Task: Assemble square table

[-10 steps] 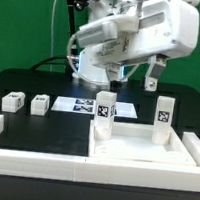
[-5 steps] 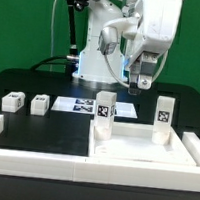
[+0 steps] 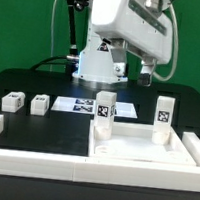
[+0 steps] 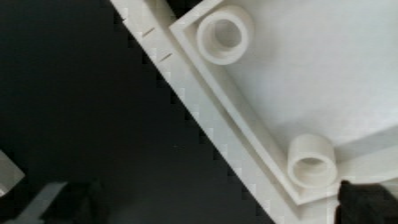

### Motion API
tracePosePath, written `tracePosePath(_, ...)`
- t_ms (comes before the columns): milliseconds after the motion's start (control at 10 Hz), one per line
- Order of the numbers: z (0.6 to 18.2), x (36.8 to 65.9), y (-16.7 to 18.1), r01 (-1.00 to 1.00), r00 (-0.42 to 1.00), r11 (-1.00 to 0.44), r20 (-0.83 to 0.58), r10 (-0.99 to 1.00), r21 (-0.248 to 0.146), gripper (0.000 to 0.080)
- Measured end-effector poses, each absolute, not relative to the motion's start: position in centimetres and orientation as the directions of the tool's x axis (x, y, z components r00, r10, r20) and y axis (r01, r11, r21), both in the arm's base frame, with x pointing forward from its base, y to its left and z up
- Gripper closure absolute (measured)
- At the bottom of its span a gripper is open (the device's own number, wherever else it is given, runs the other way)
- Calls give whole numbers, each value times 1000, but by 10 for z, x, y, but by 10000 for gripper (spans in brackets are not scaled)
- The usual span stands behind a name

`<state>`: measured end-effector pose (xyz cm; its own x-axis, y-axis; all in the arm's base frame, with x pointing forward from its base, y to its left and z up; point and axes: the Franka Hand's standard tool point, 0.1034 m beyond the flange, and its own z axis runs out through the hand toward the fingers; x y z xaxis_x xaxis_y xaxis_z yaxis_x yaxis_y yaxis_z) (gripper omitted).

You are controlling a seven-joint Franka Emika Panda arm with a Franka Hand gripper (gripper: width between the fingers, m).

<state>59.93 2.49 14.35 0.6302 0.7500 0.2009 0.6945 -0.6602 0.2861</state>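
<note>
Note that the arm has swung round since the earlier frame. Your pincer (image 3: 134,78) stands wide and empty; below it, the slab (image 3: 147,154) carries one upright leg (image 3: 104,117) and a second leg (image 3: 163,117).

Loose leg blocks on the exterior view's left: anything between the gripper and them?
Nothing visible blocks it. The open gripper hangs higher than the upright leg. The nearer loose leg block and the farther one lie exposed on the black table. Only the flat marker board lies between.

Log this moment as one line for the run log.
gripper: open, empty, hovering above tabletop | square tabletop: two upright legs at far edge | two loose legs: lying beside marker board
</note>
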Motion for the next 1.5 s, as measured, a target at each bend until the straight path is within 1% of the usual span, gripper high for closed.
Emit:
tracePosePath(200, 141, 592, 17, 504, 814, -845, 228, 534, 181, 150)
tracePosePath(400, 139, 590, 17, 384, 882, -915, 244, 404, 124, 150)
tracePosePath(600, 139, 590, 20, 298, 915, -951, 257, 310, 85, 150)
tracePosePath(800, 139, 589, 21, 128, 956, -992, 264, 127, 15, 150)
tracePosePath(900, 141, 583, 14, 17, 968, -999, 252, 9, -31, 150)
tracePosePath(1100, 135, 563, -1, -123, 966, -989, 220, -139, -84, 150)
tracePosePath(1200, 133, 553, -12, -179, 959, -979, 206, -197, -101, 150)
tracePosePath(1300, 130, 546, -22, -211, 954, -971, 195, -229, -110, 150)
tracePosePath(1500, 120, 528, -58, -159, 968, -984, 184, -172, -81, 150)
